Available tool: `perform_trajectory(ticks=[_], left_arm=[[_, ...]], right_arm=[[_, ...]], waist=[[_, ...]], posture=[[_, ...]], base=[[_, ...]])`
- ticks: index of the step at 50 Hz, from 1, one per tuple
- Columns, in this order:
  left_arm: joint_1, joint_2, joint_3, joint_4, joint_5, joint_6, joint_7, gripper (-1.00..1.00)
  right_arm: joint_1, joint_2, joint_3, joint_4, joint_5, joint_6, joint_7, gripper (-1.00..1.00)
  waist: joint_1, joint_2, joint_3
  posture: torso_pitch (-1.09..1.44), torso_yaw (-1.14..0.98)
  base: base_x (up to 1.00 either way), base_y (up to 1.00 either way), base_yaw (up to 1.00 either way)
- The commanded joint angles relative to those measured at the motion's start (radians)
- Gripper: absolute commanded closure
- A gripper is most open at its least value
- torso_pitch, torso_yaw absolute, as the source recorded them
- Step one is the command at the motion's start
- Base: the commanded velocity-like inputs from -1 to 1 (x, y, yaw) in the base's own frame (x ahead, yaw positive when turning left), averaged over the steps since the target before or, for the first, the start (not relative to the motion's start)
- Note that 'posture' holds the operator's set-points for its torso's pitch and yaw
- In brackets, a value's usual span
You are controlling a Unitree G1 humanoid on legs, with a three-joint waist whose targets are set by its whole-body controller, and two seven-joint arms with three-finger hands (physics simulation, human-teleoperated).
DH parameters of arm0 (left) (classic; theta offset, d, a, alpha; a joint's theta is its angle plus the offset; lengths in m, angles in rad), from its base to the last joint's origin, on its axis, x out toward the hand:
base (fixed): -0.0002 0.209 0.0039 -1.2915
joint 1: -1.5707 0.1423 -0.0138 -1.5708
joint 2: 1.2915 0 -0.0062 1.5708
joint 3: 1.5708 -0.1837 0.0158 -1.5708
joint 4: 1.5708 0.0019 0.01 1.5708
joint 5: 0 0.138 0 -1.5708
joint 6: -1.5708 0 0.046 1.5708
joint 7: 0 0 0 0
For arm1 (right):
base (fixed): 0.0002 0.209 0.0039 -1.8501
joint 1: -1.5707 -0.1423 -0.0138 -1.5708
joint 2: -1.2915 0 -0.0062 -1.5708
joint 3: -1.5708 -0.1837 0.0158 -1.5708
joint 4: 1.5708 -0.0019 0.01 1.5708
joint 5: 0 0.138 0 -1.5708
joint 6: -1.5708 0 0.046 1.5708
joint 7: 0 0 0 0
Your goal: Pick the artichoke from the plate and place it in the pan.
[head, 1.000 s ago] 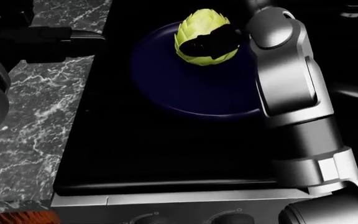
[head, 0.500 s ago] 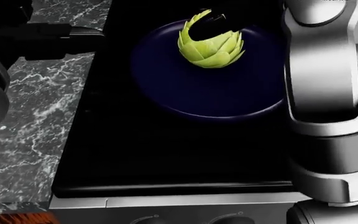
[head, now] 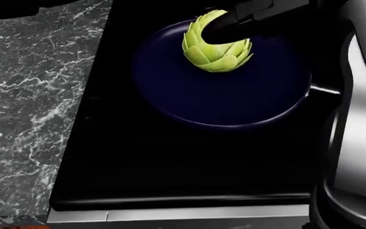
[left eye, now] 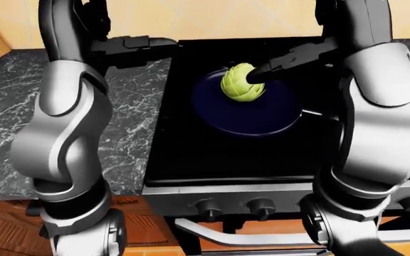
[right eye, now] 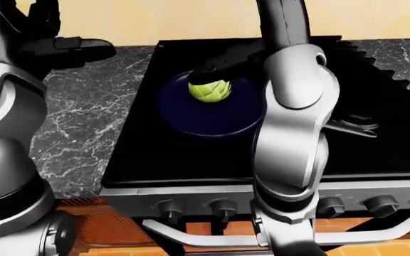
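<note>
1. The black stove [left eye: 212, 154] lay beneath the right hand, marble counter [head: 30, 95] left of it.
2. The dark blue pan [head: 189, 95] sat just below the right hand [left eye: 265, 70].
3. The left hand [left eye: 144, 45] hung over the marble counter, fingers straight and spread, holding nothing.
4. The artichoke [head: 216, 47] sat in the pan, touching the right fingertips; their grip could not be told.

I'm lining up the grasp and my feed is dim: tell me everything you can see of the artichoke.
The artichoke is pale yellow-green, a rounded bud of overlapping pointed leaves, looking matte and intact. It sits in the dark blue pan, toward the pan's upper part in the head view, on the black stove. The right hand reaches in from the upper right, its dark fingers lying against the bud's top; whether they grip it is unclear.
</note>
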State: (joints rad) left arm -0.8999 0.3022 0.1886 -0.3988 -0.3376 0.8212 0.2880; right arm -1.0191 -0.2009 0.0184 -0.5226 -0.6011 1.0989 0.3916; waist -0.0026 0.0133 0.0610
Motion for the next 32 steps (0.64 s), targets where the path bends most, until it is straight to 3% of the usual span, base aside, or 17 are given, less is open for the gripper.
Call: perform_trajectory(ticks=[1, 11, 16, 27, 32], left_arm=[[-0.029, 0.012, 0.006, -0.021, -0.005, -0.027, 0.012, -1.0], [-0.043, 0.011, 0.007, -0.036, -0.012, -0.07, 0.038, -1.0], [-0.042, 0.011, 0.009, -0.008, -0.012, -0.185, 0.061, -1.0], [-0.062, 0.029, 0.005, -0.045, -0.027, -0.288, 0.096, -1.0], [-0.064, 0.038, 0.004, -0.057, -0.023, -0.302, 0.104, -1.0]], right_arm=[[-0.039, -0.007, -0.005, -0.042, -0.049, 0.006, 0.025, -1.0], [-0.06, 0.005, 0.012, -0.078, -0.172, 0.001, 0.115, -1.0], [-0.047, 0.015, -0.005, -0.104, -0.21, -0.051, 0.145, -1.0], [-0.007, 0.008, -0.068, -0.125, -0.104, -0.193, 0.084, -1.0], [-0.01, -0.021, -0.071, -0.14, -0.068, -0.226, 0.054, -1.0]], waist=[[-0.001, 0.0, -0.028], [-0.004, 0.003, -0.024], [-0.004, 0.003, -0.021], [-0.006, 0.003, -0.02], [-0.005, 0.003, -0.021]], posture=[[0.0, 0.0], [0.0, 0.0], [0.0, 0.0], [0.0, 0.0], [0.0, 0.0]], base=[[0.0, 0.0, 0.0], [0.0, 0.0, 0.0], [0.0, 0.0, 0.0], [0.0, 0.0, 0.0], [0.0, 0.0, 0.0]])
